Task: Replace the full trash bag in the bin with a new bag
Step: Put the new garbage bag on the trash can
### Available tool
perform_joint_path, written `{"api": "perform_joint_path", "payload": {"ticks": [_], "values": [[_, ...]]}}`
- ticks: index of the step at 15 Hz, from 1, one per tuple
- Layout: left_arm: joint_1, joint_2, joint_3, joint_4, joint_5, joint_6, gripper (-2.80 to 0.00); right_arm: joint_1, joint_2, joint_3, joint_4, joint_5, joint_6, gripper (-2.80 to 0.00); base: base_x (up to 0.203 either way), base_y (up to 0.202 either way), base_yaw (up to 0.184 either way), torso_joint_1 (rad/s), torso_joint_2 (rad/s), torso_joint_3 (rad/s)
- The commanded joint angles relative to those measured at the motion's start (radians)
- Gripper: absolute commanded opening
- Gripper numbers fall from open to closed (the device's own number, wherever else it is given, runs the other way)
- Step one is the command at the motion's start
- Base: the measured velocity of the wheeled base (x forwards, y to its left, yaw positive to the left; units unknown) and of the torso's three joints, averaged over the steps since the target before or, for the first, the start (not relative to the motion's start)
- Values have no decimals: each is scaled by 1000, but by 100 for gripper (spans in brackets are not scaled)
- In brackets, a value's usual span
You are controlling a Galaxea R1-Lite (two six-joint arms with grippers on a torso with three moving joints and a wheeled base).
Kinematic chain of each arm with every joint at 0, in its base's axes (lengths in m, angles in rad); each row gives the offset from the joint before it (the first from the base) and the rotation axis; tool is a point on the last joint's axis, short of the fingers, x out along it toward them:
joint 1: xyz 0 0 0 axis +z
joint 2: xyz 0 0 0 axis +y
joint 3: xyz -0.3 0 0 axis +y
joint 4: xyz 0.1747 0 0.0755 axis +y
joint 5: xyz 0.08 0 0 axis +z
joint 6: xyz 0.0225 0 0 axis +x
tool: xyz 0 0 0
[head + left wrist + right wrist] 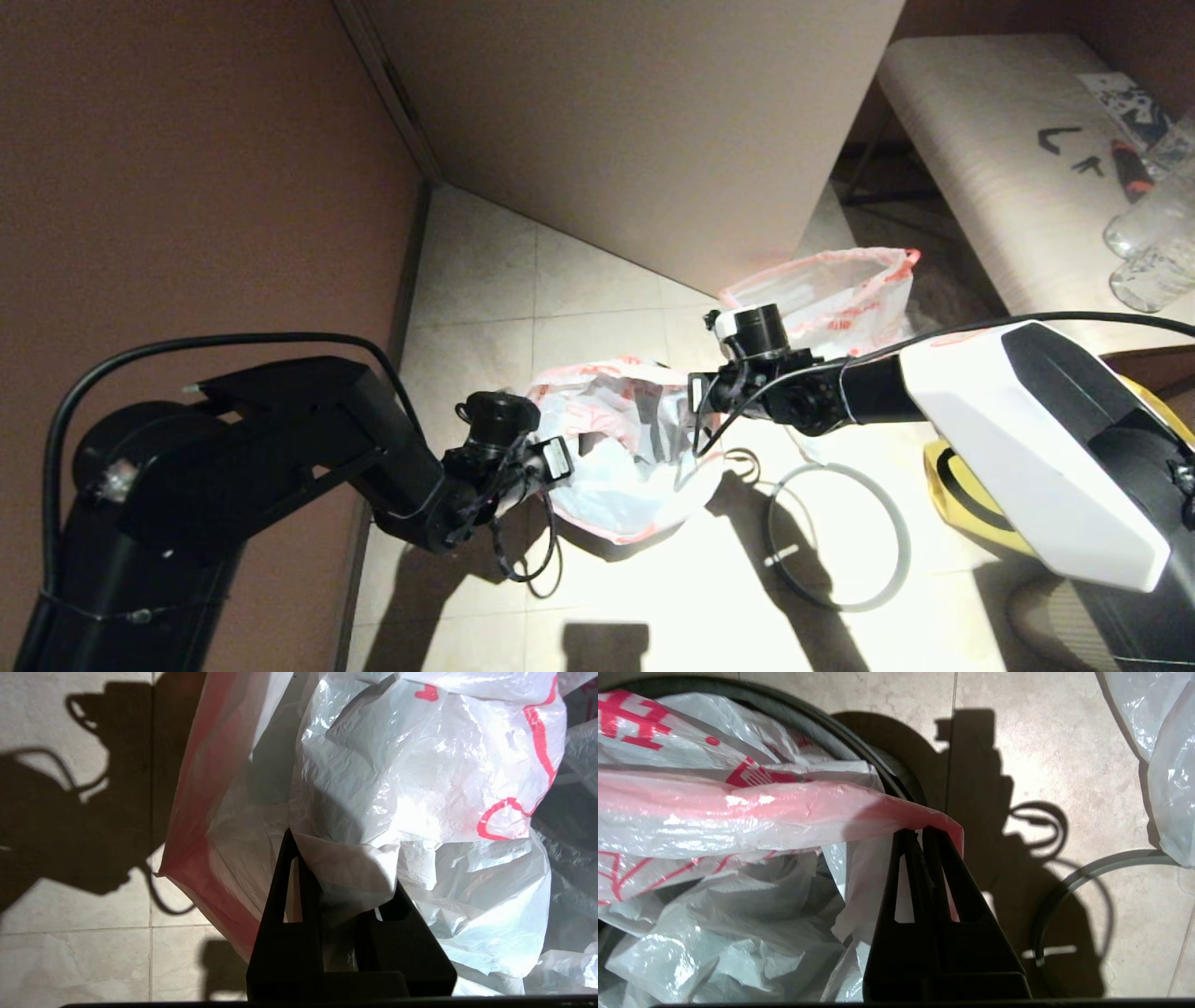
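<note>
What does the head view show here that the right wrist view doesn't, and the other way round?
Only the head view shows the left tool gripping the left side of the new bag, both arms, the full trash bag's open top by the wall, and a bench with bottles. Only the right wrist view shows the right tool shut on the new bag's red hem, and the bin's dark rim beneath the film. Both show the grey hoop lying on the floor.

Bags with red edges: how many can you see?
2. The new bag hangs over the bin between both hands, each pinching its hem. The full bag sits on the floor behind, by the wall. Others may be hidden.
</note>
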Motion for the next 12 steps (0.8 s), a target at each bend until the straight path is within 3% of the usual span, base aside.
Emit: {"api": "perform_joint_path", "payload": {"ticks": [1, 10, 12], "values": [[-2, 6, 0, -3, 1, 2, -280, -3, -2, 0, -8, 0, 2, -280, 0, 0, 0, 0, 0, 0], [-13, 2, 20, -5, -27, 17, -280, -25, 45, -37, -45, -6, -3, -280, 0, 0, 0, 0, 0, 0], [-14, 7, 23, -5, -27, 45, -280, -24, 53, -32, -49, -16, -2, -280, 0, 0, 0, 0, 0, 0]]}}
